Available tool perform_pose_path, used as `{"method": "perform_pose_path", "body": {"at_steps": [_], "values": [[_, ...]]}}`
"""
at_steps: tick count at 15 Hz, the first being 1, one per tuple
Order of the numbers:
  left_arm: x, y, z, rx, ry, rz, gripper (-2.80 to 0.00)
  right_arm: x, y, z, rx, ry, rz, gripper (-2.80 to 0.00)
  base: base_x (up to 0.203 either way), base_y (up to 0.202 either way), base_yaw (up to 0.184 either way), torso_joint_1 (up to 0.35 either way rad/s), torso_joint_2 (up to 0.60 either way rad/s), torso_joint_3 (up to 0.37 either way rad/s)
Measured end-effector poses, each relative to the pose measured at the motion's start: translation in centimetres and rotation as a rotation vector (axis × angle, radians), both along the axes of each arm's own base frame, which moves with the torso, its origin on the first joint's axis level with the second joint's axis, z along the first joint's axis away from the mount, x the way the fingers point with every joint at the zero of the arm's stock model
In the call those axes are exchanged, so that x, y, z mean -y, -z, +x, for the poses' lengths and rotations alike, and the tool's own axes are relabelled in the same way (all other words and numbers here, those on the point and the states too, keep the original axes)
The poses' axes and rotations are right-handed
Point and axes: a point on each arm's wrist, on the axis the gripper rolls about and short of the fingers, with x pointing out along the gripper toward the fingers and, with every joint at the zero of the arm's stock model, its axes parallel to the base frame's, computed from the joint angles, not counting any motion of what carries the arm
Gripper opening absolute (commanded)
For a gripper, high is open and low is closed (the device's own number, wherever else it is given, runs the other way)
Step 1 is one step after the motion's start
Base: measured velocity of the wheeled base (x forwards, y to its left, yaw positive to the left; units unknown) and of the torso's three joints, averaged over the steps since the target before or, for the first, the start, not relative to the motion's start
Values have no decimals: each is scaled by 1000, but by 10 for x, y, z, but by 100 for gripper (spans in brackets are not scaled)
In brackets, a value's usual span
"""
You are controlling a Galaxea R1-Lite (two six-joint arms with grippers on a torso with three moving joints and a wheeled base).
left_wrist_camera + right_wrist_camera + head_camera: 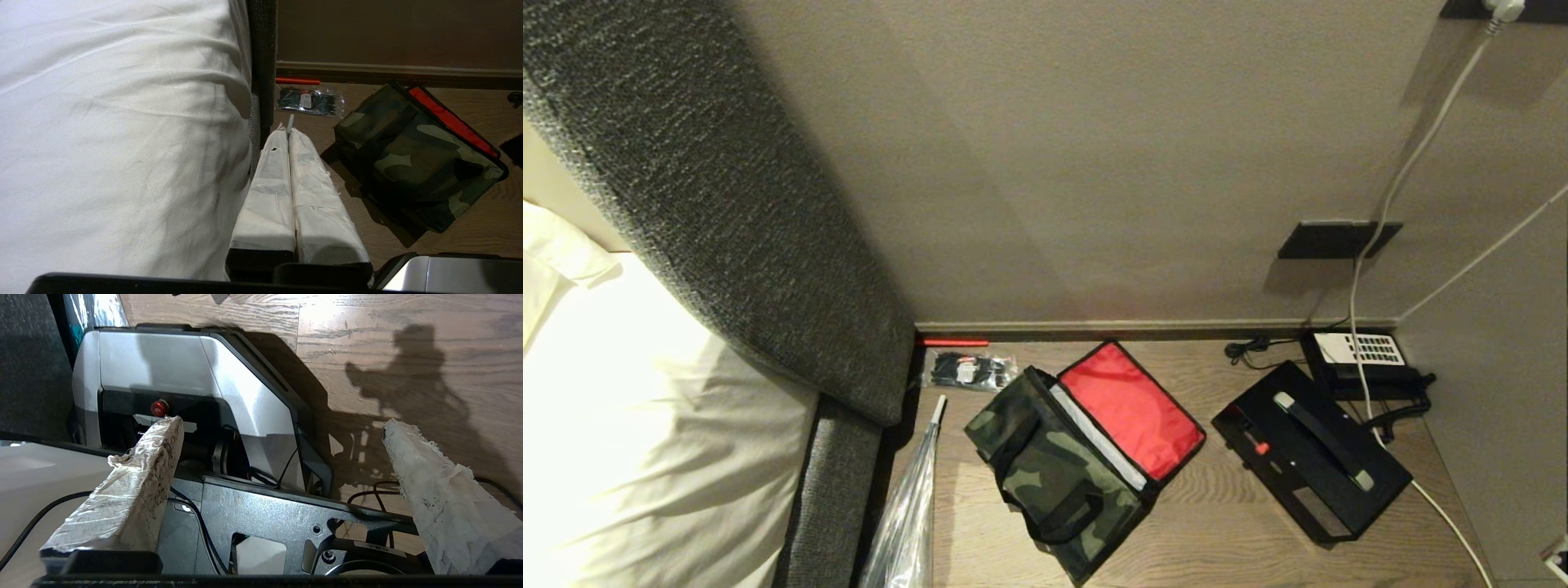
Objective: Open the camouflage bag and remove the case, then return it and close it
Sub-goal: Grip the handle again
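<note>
The camouflage bag (1058,474) lies on the wooden floor (1209,531) near the middle of the head view, its lid thrown open toward the far wall so the red lining (1131,412) faces up and a strip of silver-grey inner lining shows at the mouth. The case (1311,453) lies flat on the floor to the bag's right, apart from it, its small red knob and grey strip facing up. Beyond the case, against the wall, sits a black telephone (1364,359) with a white keypad. Far left of the bag, by the bed (645,425), lies a clear packet of black items (968,370). The left claw (290,126) hangs beside the bed with its padded fingers pressed together, holding nothing. The right claw (282,426) is spread wide and empty, over the robot's own base and the floor
</note>
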Motion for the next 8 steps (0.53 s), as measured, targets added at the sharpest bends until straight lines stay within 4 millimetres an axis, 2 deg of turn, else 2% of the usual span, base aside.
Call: {"method": "perform_pose_path", "body": {"at_steps": [8], "values": [[0, 0, 0, 3, 0, -6, -280, 0, 0, 0, -4, 1, -2, 0, 0, 0, 0, 0, 0, 0]]}}
